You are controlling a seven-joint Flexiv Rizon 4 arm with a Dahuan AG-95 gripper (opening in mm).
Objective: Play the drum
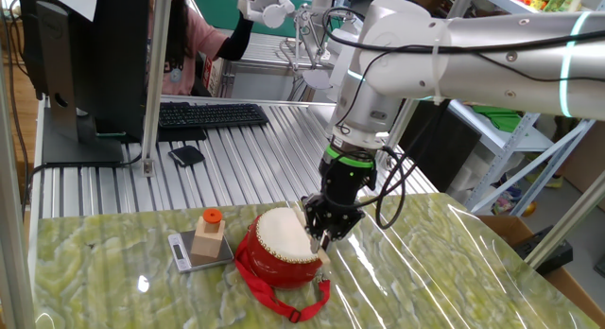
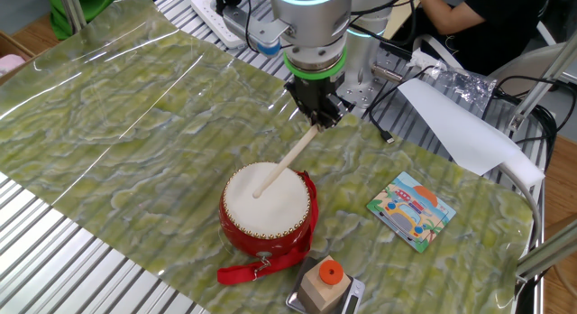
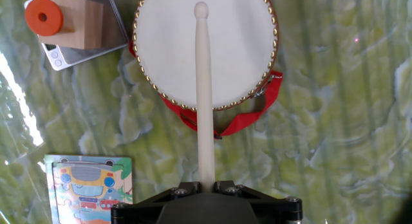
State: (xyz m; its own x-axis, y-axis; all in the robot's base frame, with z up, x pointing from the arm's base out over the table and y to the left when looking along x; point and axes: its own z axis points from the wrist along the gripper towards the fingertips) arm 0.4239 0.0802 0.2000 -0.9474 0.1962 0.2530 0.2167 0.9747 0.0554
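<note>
The drum has a glossy red barrel, a cream skin and a red strap, and stands on the green marbled tabletop. My gripper is shut on a pale wooden drumstick. The stick slants down from the jaws over the skin. In the other fixed view its tip rests on or just above the skin near the centre. In the one fixed view the gripper hangs at the drum's right edge.
A wooden block with an orange cap sits on a small scale beside the drum. A picture puzzle card lies on the tabletop. A keyboard and a monitor stand behind.
</note>
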